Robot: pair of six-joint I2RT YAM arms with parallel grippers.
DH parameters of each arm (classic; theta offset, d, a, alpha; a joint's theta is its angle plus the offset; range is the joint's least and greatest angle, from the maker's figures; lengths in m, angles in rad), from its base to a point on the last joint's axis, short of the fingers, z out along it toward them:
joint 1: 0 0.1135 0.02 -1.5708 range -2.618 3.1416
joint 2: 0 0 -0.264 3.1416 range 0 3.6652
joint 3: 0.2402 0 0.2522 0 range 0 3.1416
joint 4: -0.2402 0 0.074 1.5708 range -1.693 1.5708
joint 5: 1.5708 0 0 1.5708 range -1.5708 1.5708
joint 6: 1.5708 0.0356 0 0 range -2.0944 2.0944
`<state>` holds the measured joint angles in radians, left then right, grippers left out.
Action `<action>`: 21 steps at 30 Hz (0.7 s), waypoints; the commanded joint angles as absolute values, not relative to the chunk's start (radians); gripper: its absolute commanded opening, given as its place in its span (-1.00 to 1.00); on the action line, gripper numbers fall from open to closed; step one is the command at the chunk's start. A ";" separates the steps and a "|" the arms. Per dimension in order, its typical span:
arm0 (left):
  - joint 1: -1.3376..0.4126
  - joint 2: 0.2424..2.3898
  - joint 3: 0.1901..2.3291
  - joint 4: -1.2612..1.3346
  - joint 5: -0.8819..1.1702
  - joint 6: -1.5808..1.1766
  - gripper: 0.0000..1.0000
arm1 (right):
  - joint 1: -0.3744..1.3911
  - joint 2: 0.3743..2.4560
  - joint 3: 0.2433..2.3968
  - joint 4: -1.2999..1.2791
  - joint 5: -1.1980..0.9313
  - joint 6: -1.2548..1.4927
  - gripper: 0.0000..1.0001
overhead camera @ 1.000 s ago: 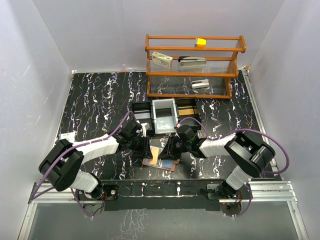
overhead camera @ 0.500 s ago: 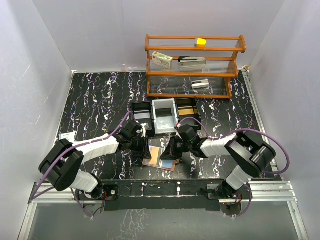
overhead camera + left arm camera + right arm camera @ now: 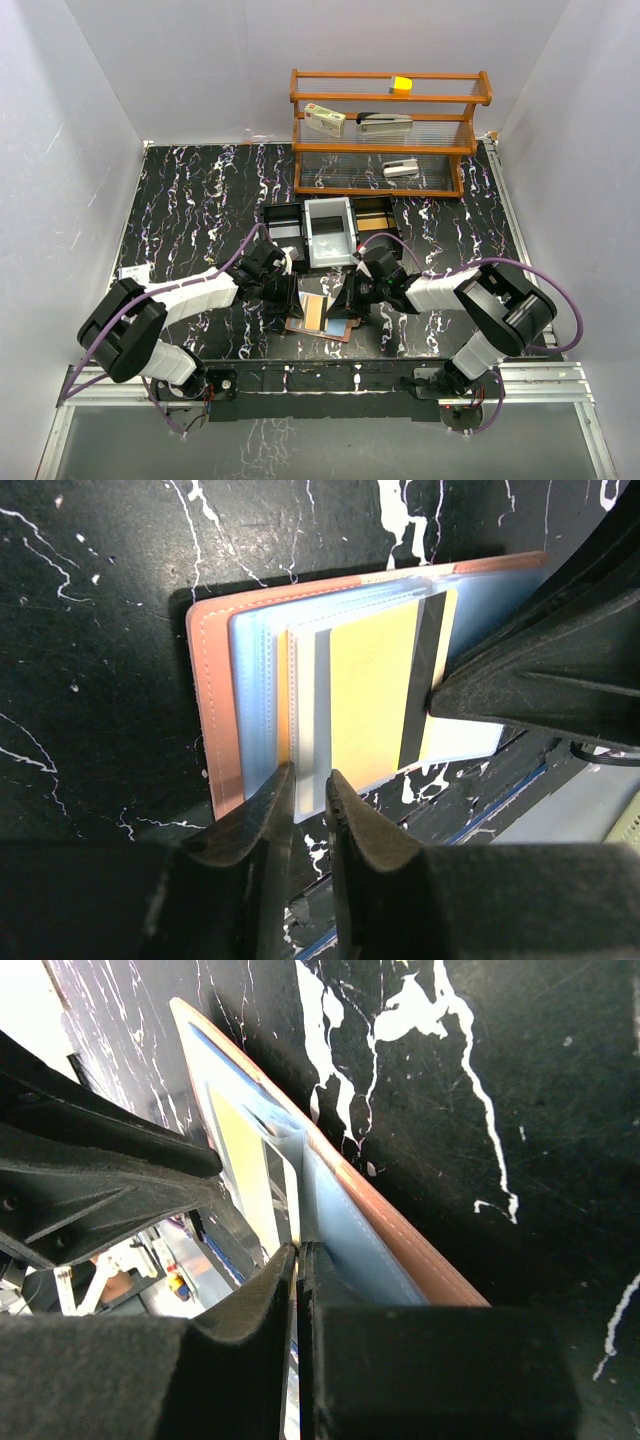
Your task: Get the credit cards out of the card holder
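Note:
The salmon-pink card holder (image 3: 215, 705) lies open on the black marbled table, in the top view (image 3: 322, 320) between the two grippers. A yellow-orange credit card (image 3: 370, 705) with a black stripe sticks partway out of its pale blue pockets (image 3: 255, 695). My left gripper (image 3: 308, 780) is slightly open at the near edge of the card holder's pocket layers. My right gripper (image 3: 298, 1250) is shut on the yellow card (image 3: 245, 1165), and its fingers (image 3: 520, 680) show at the card's striped end. Other credit cards are hidden in the pockets.
A black three-part tray (image 3: 283, 215) stands just behind the card holder. A wooden shelf (image 3: 390, 150) at the back carries a cream-and-green box (image 3: 325, 120), a stapler (image 3: 385, 122) and a yellow block (image 3: 401, 85). A small white scrap (image 3: 132, 272) lies at the left.
My right gripper has closed from partly open onto the yellow card's edge and shifted slightly right. My left gripper has stayed slightly open and in place.

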<state>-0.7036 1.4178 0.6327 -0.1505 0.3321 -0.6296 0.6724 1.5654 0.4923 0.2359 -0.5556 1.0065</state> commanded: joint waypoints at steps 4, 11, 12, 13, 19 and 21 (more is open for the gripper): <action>-0.706 1.351 0.675 -0.240 0.283 -0.632 -0.16 | 0.660 1.542 0.503 0.198 -0.533 0.971 -0.99; -0.707 1.359 0.725 -0.097 0.382 -0.612 0.06 | 0.661 1.541 0.506 0.197 -0.528 0.976 -0.98; -0.706 1.375 0.730 -0.079 0.406 -0.612 0.05 | 0.661 1.542 0.508 0.196 -0.527 0.977 -0.98; -0.709 1.399 0.734 -0.063 0.430 -0.609 0.04 | 0.660 1.540 0.508 0.197 -0.526 0.978 -0.98; -0.724 1.490 0.731 -0.099 0.419 -0.581 -0.09 | 0.660 1.534 0.507 0.190 -0.519 0.979 -0.98; -0.725 1.500 0.715 -0.132 0.379 -0.573 -0.16 | 0.660 1.533 0.504 0.193 -0.520 0.982 -0.98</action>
<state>-0.7177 1.4876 0.7216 -0.0731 0.3988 -0.6079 0.6651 1.5574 0.4927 0.2024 -0.5476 0.9936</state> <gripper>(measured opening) 0.445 0.019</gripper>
